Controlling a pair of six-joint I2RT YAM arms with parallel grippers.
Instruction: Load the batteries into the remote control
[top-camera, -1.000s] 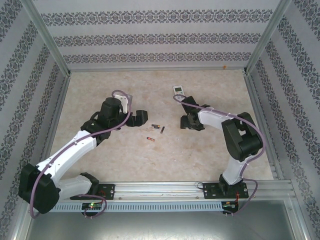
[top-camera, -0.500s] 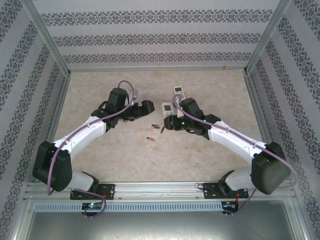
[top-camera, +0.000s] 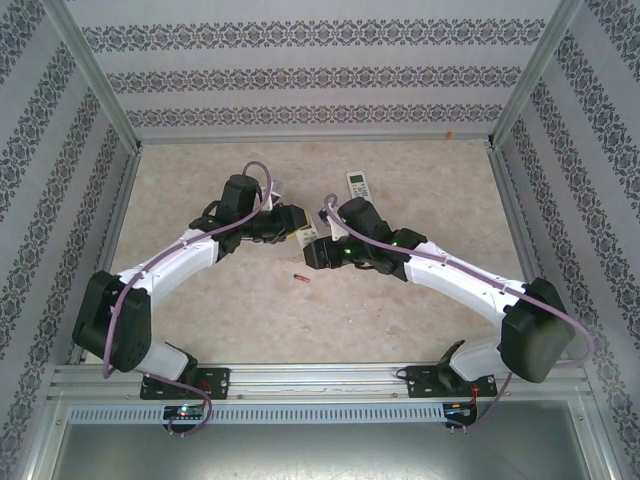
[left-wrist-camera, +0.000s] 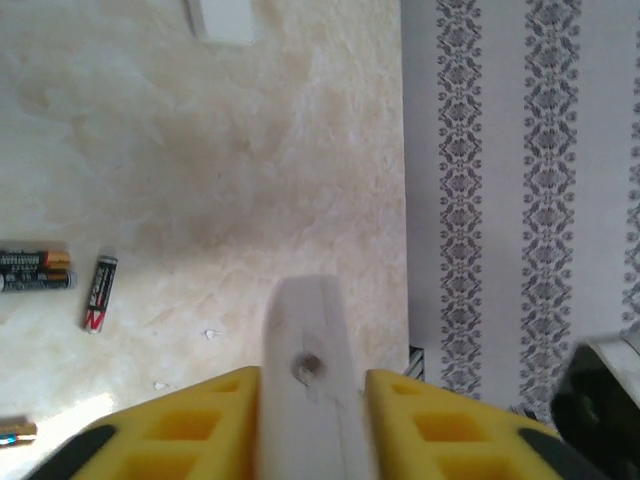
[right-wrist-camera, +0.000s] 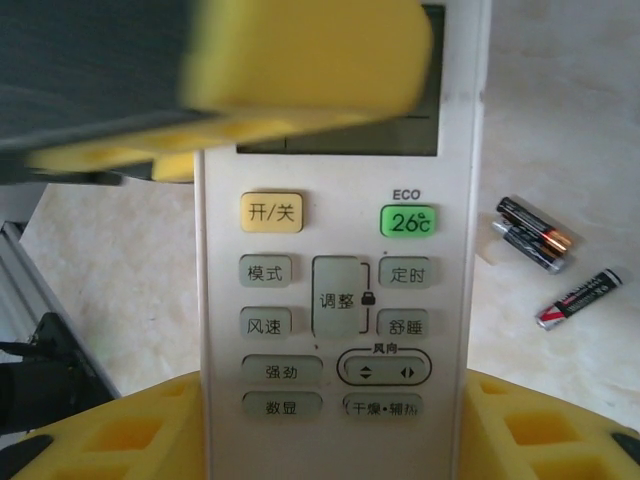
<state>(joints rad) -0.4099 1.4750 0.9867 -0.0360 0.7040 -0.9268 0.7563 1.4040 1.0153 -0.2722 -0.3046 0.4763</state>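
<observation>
Left claw (top-camera: 292, 222) and right claw (top-camera: 318, 250) meet nose to nose over the middle of the beige speckled tabletop (top-camera: 200, 180) in the overhead view; from up here I cannot tell how their fingers stand. Well behind them a second small white remote (top-camera: 357, 183) lies flat on the table, and 1 slim dark battery (top-camera: 300, 277) with a coppery end lies near the right claw, on its near side.

Left wrist view: the left claw's 2 yellow fingers (left-wrist-camera: 200, 415) press on either side of a white plastic remote control (left-wrist-camera: 305, 340), seen as a plain slab with a small screw hole, held above the table. On the table to the left lie 4 batteries: a touching pair (left-wrist-camera: 35, 270), a black-and-red one (left-wrist-camera: 98, 292) just beside them, and another (left-wrist-camera: 12, 433) at the lower corner.

Right wrist view: the right claw's yellow fingers (right-wrist-camera: 130, 435) pinch the lower end of the remote, whose button face, with a yellow key and a green ECO key, is towards the camera. A blurred yellow finger (right-wrist-camera: 300, 60) of the left claw covers its grey screen. 3 batteries lie on the table to the right, a touching pair (right-wrist-camera: 532, 233) and a single one (right-wrist-camera: 578, 298) near it
</observation>
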